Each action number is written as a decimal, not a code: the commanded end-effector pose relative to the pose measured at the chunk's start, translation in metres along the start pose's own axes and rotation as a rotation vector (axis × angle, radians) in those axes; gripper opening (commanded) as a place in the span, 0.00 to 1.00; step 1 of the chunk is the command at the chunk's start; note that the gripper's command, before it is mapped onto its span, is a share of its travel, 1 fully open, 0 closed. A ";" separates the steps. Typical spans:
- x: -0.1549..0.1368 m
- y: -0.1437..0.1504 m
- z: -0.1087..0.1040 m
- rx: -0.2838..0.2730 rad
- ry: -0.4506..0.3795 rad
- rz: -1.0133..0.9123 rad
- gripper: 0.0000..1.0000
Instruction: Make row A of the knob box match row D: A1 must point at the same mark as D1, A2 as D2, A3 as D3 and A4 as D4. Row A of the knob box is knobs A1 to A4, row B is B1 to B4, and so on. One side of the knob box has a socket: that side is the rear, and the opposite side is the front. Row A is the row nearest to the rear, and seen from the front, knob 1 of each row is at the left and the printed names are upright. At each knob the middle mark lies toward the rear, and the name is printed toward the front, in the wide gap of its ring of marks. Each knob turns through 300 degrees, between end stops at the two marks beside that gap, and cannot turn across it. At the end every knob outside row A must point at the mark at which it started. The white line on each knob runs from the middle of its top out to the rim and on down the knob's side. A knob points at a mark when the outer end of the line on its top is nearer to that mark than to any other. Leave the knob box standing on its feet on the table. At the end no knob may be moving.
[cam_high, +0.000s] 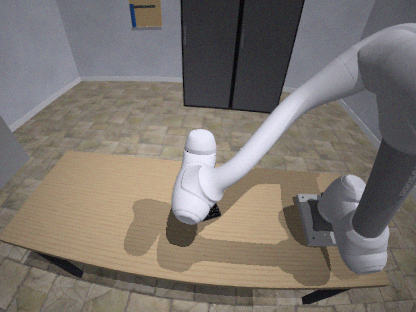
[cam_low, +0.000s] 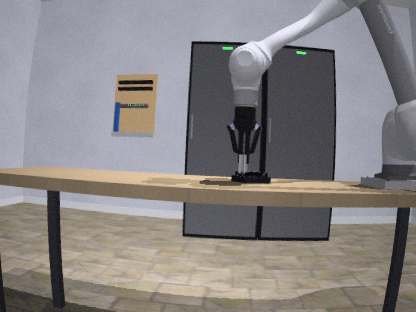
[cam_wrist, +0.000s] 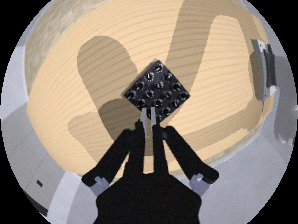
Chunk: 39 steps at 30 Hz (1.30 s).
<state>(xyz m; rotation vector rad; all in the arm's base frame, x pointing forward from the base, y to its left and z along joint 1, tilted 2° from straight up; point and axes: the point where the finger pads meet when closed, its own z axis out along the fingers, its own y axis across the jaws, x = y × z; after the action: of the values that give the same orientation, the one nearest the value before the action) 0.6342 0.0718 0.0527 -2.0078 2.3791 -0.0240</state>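
Now, end effector (cam_wrist: 150, 117): fingers drawn narrow, almost together, tips down on a knob at the near edge of the box; which knob it is cannot be told.
Grip: closed around that knob; the knob itself is hidden between the fingertips.
Box (cam_wrist: 158, 92): directly under and just ahead of the end effector, standing flat on the table, seen corner-on as a diamond in the wrist view.
Box from the side (cam_low: 251, 177): low and dark, directly below the end effector (cam_low: 242, 167), which points straight down.
Box from above (cam_high: 214, 211): only one corner shows beside the wrist.
Knob lines: too small to read.
Table (cam_high: 90, 200): wooden, carrying the box below the end effector.
Base plate (cam_high: 302, 201): grey, on the table, well off to one side of the end effector.
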 end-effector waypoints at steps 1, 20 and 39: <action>-0.001 0.002 0.004 -0.003 -0.005 -0.111 0.05; -0.001 0.002 0.004 -0.002 -0.006 -0.484 0.05; -0.001 0.002 0.004 -0.002 -0.006 -0.647 0.05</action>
<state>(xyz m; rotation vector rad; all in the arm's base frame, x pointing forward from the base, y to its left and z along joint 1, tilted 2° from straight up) 0.6342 0.0724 0.0527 -2.6486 1.6442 -0.0347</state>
